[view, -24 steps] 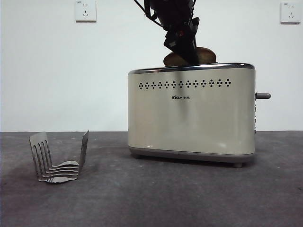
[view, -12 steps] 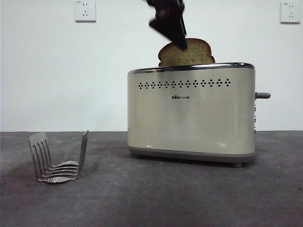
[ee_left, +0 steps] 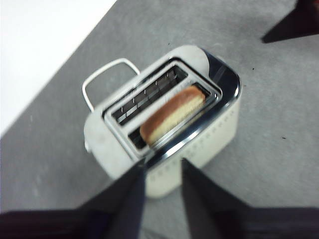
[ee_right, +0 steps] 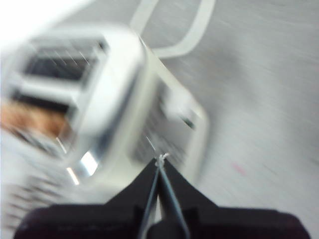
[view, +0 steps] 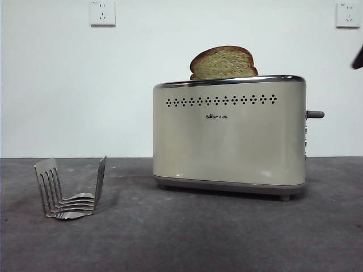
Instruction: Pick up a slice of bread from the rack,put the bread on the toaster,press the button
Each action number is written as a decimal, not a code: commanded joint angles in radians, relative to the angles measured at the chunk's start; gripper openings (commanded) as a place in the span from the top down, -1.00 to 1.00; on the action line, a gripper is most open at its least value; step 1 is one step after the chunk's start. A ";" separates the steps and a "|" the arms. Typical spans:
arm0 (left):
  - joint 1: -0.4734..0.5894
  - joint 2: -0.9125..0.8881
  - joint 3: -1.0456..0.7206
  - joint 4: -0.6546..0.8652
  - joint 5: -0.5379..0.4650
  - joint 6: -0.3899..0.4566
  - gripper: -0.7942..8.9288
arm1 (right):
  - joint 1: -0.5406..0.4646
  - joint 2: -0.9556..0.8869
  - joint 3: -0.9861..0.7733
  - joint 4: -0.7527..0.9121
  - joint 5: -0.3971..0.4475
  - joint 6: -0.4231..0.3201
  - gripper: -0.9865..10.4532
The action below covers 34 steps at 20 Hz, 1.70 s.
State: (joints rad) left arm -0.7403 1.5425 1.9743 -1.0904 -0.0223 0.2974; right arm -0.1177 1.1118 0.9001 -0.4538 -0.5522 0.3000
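Observation:
The slice of bread (view: 222, 63) stands upright in the toaster's (view: 229, 136) front slot, its domed top above the chrome rim. The left wrist view shows it from above, bread (ee_left: 172, 114) in one slot and the other slot empty. My left gripper (ee_left: 162, 165) is open and empty, high above the toaster and out of the front view. My right gripper (ee_right: 160, 159) is shut and empty, near the toaster's narrow end (ee_right: 164, 114); that view is blurred. The button (view: 315, 114) sticks out at the right end. The rack (view: 71, 190) stands empty at left.
A black tip (view: 358, 58) shows at the right edge of the front view, above the button's height. A white cord loop (ee_left: 107, 74) lies on the table behind the toaster. Two wall sockets (view: 102, 12) are on the back wall.
The gripper that was on the bread has let go and risen out of the front view. The bread now stands alone in the slot. A black tip has come in at the right edge.

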 commanded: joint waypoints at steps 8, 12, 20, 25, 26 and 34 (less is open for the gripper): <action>0.047 -0.042 -0.013 -0.230 0.004 -0.115 0.85 | -0.033 0.369 0.006 0.391 -0.284 0.232 0.84; 0.055 -0.058 -0.013 -0.230 0.004 -0.141 0.85 | -0.033 0.410 0.006 0.401 -0.257 0.220 0.84; 0.055 -0.098 -0.013 -0.230 0.004 -0.148 0.85 | -0.032 0.484 0.006 0.363 -0.238 0.188 0.84; 0.055 -0.104 -0.013 -0.230 0.004 -0.148 0.85 | -0.030 0.492 0.006 0.264 -0.164 0.098 0.84; 0.055 -0.104 -0.013 -0.230 0.004 -0.148 0.85 | -0.029 0.496 0.006 0.257 -0.165 0.090 0.84; 0.055 -0.104 -0.014 -0.230 0.004 -0.156 0.85 | 0.007 0.554 0.006 0.252 -0.138 0.077 0.84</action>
State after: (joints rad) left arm -0.6872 1.4422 1.9690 -1.3243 -0.0219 0.1520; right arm -0.1150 1.6333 0.9283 -0.1642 -0.7303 0.3958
